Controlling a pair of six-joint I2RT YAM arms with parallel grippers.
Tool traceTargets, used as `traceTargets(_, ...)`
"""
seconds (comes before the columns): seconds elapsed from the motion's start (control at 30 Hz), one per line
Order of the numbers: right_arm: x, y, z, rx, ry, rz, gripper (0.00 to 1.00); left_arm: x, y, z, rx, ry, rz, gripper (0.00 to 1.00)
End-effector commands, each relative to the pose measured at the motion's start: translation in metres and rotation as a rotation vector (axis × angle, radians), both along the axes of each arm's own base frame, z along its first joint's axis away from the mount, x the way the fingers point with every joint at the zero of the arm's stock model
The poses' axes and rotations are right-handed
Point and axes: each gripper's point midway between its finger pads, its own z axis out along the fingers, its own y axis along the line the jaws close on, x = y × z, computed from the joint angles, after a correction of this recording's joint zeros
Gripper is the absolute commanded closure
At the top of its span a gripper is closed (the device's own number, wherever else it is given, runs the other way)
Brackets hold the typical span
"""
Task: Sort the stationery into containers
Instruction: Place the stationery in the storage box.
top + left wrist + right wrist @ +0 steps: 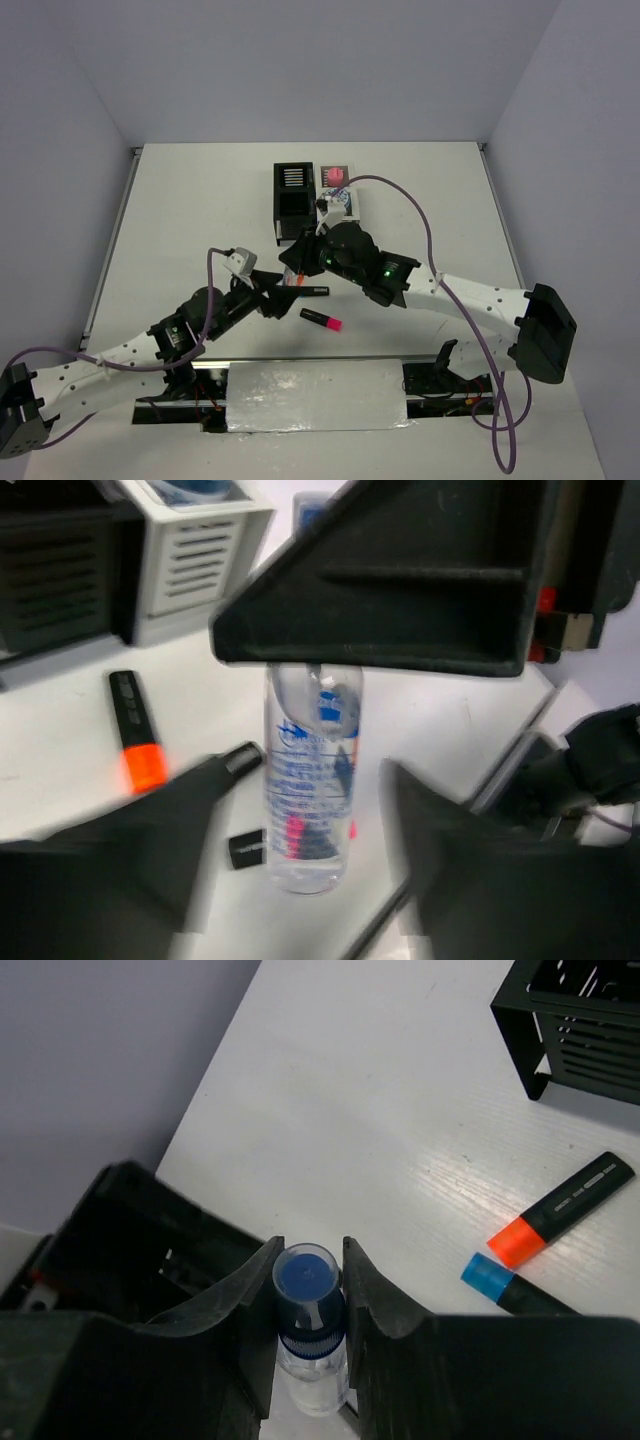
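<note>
Right claw grips the bottle by its cap; left claw gapes wide.

**Light even, left wrist cam blurry**

Top view: soft diffuse overhead light, tabletop bright, shadows faint. Left wrist: left tool smeared by blur, bottle slightly soft. Right wrist: sharp, glare streak on tabletop beside orange highlighter, bottom edge dark and defocused.

A lab test cell: white table boxed by plain grey walls.
</note>
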Motion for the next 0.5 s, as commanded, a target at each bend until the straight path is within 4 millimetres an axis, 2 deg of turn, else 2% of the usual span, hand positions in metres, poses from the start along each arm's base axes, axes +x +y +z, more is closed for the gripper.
traceTargets(0.0,0.008,0.001,0.034,0.026,-0.141,0.005,1.0,0.015,0.011,0.029,-0.011,0.015,0.113,0.01)
traceTargets(0.03,0.017,-0.005,0.036,0.004,-0.177,-0.044,1.0,0.019,0.012,0.039,-0.004,0.041,0.142,0.01)
traceTargets(0.07,0.024,-0.007,0.043,0.001,-0.206,-0.072,1.0,0.024,0.019,0.037,0.027,0.075,0.197,0.01)
traceTargets(0.1,0.037,-0.011,0.039,-0.045,-0.236,-0.104,1.0,0.02,0.03,0.013,0.114,0.171,0.239,0.01)
traceTargets(0.13,0.049,-0.014,0.042,-0.066,-0.261,-0.138,1.0,0.022,0.035,0.023,0.117,0.208,0.278,0.01)
traceTargets(0.17,0.06,-0.014,0.056,-0.078,-0.304,-0.159,1.0,0.021,0.046,0.019,0.144,0.25,0.325,0.01)
traceTargets(0.2,0.076,-0.019,0.059,-0.094,-0.321,-0.194,1.0,0.015,0.068,-0.001,0.216,0.339,0.414,0.01)
traceTargets(0.23,0.089,-0.013,0.065,-0.101,-0.344,-0.206,1.0,0.014,0.074,0.013,0.205,0.353,0.442,0.01)
traceTargets(0.27,0.105,-0.016,0.072,-0.117,-0.389,-0.232,1.0,0.01,0.08,0.015,0.211,0.378,0.461,0.01)
traceTargets(0.3,0.118,-0.013,0.065,-0.146,-0.397,-0.25,1.0,0.003,0.089,0.021,0.244,0.398,0.46,0.01)
traceTargets(0.33,0.132,-0.012,0.082,-0.149,-0.448,-0.271,1.0,-0.001,0.09,0.026,0.25,0.403,0.441,0.01)
traceTargets(0.37,0.147,-0.014,0.091,-0.145,-0.476,-0.295,1.0,-0.009,0.086,0.029,0.274,0.399,0.373,0.01)
traceTargets(0.43,0.173,-0.006,0.1,-0.153,-0.51,-0.31,1.0,-0.017,0.077,0.047,0.267,0.355,0.266,0.01)
traceTargets(0.47,0.189,-0.01,0.101,-0.167,-0.512,-0.33,1.0,-0.029,0.067,0.052,0.291,0.313,0.136,0.01)
